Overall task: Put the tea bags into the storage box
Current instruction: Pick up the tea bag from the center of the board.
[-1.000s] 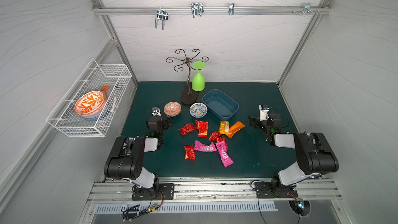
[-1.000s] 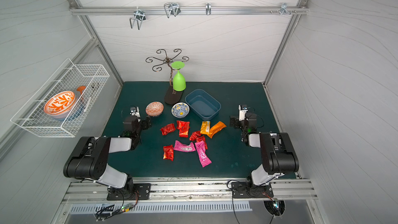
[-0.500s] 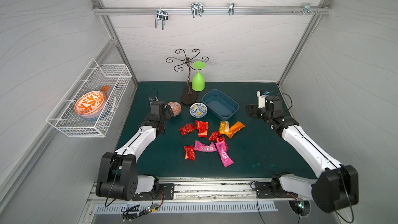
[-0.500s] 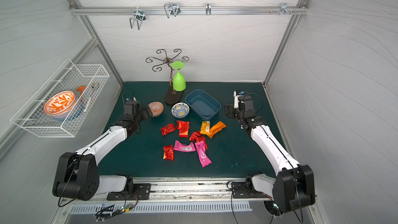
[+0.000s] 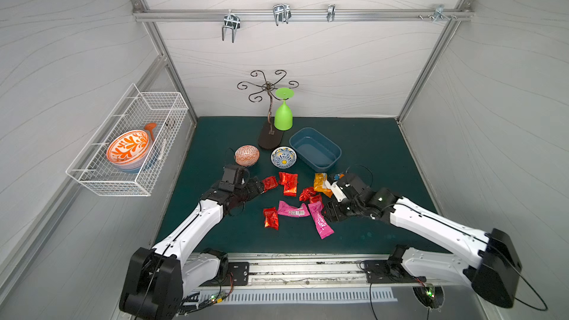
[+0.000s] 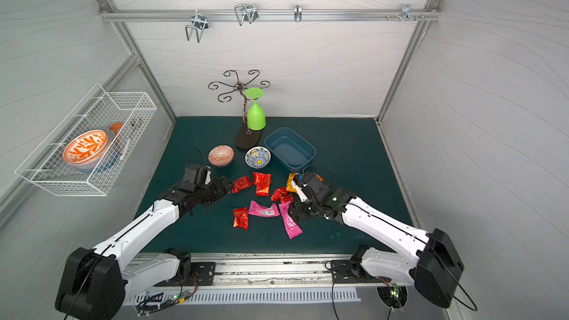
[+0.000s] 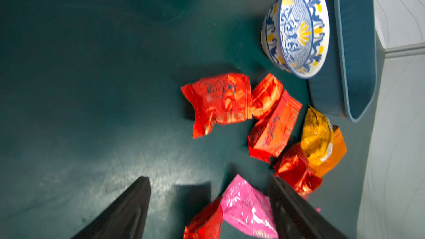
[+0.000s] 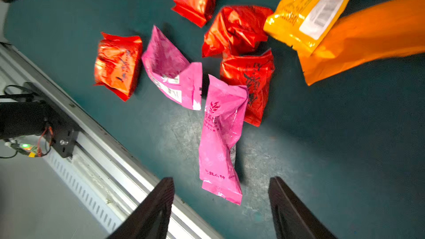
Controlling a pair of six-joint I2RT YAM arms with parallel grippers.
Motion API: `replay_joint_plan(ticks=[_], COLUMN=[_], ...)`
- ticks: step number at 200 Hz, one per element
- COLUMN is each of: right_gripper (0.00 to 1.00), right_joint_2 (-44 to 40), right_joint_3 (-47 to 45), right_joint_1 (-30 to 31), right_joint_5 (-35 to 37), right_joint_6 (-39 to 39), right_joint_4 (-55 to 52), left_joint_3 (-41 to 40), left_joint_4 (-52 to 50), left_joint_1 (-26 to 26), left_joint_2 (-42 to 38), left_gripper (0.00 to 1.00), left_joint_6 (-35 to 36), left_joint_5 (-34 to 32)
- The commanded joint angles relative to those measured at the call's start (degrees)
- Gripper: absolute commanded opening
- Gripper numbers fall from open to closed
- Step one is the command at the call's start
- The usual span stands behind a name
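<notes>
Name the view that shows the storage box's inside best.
Both top views: the storage box shows whole from above, its inside empty. The left wrist view catches it side-on, cropped by the frame; the right wrist view lacks it.

The left arm (image 5: 191, 229) and right arm (image 5: 437, 226) wear white shells, black joints, thin black cables.

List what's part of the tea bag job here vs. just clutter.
Job:
- tea bags: red, pink, orange and yellow, none boxed yet
- storage box: dark blue, empty

Clutter:
- blue-and-yellow bowl
- reddish patterned bowl, upright
- green goblet hanging on the metal stand
- wire basket holding an orange bowl
</notes>
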Motion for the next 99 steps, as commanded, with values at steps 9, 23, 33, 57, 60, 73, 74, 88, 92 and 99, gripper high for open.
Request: replay_joint_plan(ticks=[9, 23, 33, 57, 60, 73, 74, 88, 92, 99], right_gripper=[0.71, 0.69, 0.66, 0.6, 0.59, 0.57, 0.57, 0.55, 0.54, 0.52], right_joint_2=[5.42, 7.36, 8.68, 11.55, 11.87, 12.9, 13.02, 14.41, 14.89, 15.88], right_joint_3=[2.15, 2.48, 2.75, 3.55, 3.71, 4.38, 4.41, 4.96, 5.14, 5.56], right_joint_1=[0.54, 0.69, 0.78, 1.15, 1.3, 1.67, 1.72, 2.03, 2.14, 2.19], right_joint_5=[1.92, 1.34, 0.96, 0.21, 0.0, -0.14, -0.2, -0.36, -0.49, -0.77], right_joint_6=[-0.06, -0.64, -0.93, -1.25, -1.27, -1.36, -1.31, -1.19, -1.12, -0.99], right_joint_4=[0.61, 2.1, 2.61, 3.65, 3.94, 4.65, 4.69, 5.41, 5.57, 5.74], left_joint_3=[2.23, 2.59, 2.74, 3.1, 3.05, 3.5, 3.52, 3.87, 4.05, 4.32], left_joint_4=[-0.99, -1.03, -0.82, -0.83, -0.82, -1.41, -1.43, -2.0, -2.22, -2.57], left_joint_1=[-0.7, -0.7, -0.7, -0.7, -0.75, -0.7, -0.7, -0.7, -0.7, -0.7], left_joint_2=[-1.18, -1.25, -1.26, -1.54, -1.57, -1.61, -1.61, -1.46, -1.37, -1.2], left_gripper=[0.85, 0.85, 0.85, 0.85, 0.85, 0.85, 0.85, 0.85, 0.85, 0.85], left_joint_6=[1.09, 0.99, 0.72, 0.75, 0.76, 1.08, 1.11, 1.7, 1.81, 2.16], left_joint_5=[2.29, 2.17, 2.15, 0.98, 0.95, 0.95, 0.9, 0.62, 0.44, 0.16])
